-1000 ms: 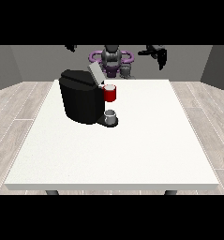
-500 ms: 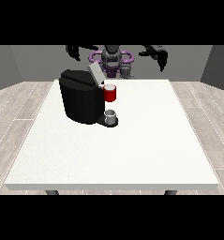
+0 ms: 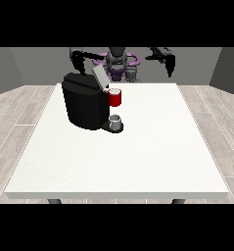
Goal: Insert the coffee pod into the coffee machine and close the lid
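Coffee machine [image 3: 85,104] sits far-left on the white table [image 3: 138,162], lid [image 3: 99,77] tilted up, open. Red thing at the machine [image 3: 115,97] on its right side; a grey thing [image 3: 116,120] on the base just below (can't confirm it's the pod). Hand at the view's left [image 3: 79,60] hangs above the machine, hand at the view's right [image 3: 168,62] well off to the right, both holding nothing. Can't tell how far either's fingers are open.
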Motion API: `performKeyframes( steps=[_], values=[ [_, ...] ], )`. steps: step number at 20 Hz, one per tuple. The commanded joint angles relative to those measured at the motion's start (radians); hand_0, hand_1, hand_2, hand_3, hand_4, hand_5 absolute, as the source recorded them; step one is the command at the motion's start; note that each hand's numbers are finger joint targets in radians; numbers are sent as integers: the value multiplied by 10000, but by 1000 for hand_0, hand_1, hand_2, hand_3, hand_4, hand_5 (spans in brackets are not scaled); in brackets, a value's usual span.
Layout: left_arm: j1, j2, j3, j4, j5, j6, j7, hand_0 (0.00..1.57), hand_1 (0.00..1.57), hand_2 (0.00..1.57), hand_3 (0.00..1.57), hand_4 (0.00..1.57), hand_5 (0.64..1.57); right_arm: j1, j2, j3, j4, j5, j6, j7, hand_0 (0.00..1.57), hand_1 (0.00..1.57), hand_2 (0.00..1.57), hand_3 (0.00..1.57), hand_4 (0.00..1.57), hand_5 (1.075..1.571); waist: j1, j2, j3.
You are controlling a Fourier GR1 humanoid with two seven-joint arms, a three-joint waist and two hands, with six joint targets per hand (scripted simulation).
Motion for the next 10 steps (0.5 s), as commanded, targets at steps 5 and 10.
performKeyframes(
  steps=[5,10],
  values=[
    [310,330,-163,-1148,425,252,550,0,0,0,0,0,1571,-694,13,31,1085,409,150,-693,0,0,0,0,0,1571,-180,428,1],
    [416,186,-303,-1543,543,561,755,0,0,0,0,0,1571,-1310,-221,-130,1567,390,431,-659,0,0,0,0,0,1571,-78,583,1]
  ],
)
